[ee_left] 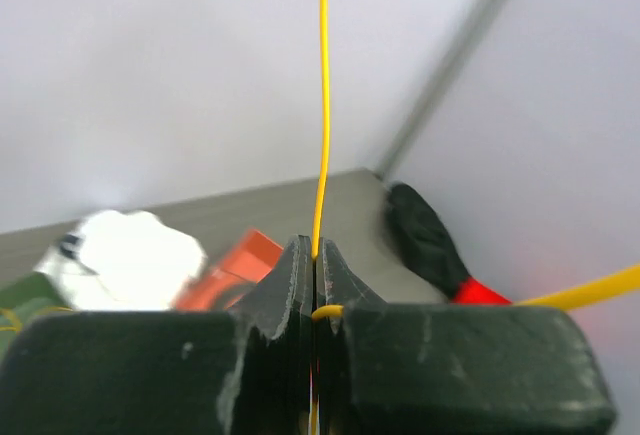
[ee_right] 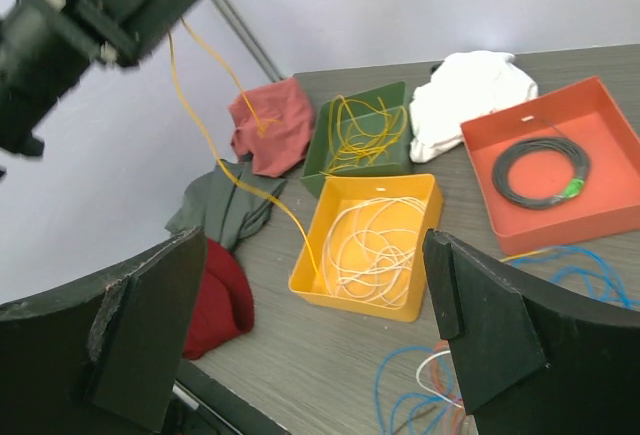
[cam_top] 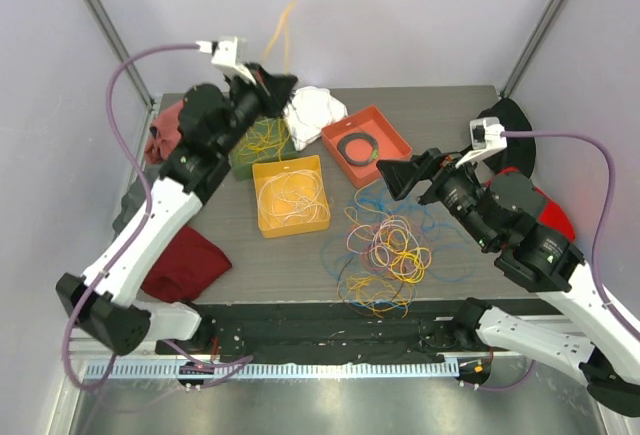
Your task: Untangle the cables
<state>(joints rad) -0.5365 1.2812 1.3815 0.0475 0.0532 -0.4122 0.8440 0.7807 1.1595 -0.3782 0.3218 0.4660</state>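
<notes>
Left gripper [cam_top: 272, 83] was raised high over the back-left of the table [cam_top: 280, 255], jaws pressed together on 1 yellow cable [ee_left: 322, 105]. The strand ran straight up out of the fingertips, and another stretch of it came out sideways to the right in the left wrist view. In the right wrist view that yellow cable hung down from the left gripper to the near-left corner of the yellow tray [ee_right: 350, 300]. Right gripper [cam_top: 402, 177] hovered over the table right of centre, fingers spread wide with nothing between them.

Main tangle of cables [cam_top: 385, 250] lay on the table front-centre, just below the right gripper. It had yellow, pink, orange and white loops, with blue ones round the edges.

The yellow tray held a loosely coiled white cable [cam_top: 290, 193]. Green tray [ee_right: 320, 150] behind it held yellow cables [cam_top: 265, 137]. Orange tray [cam_top: 385, 130] further right held 1 black coil [cam_top: 356, 145].

White cloth [cam_top: 315, 110] sat at the back between the green and orange trays. Red cloth [cam_top: 165, 133] was at the left edge, dark red cloth [cam_top: 185, 260] front-left, grey-green cloth [ee_right: 225, 205] just beside it
</notes>
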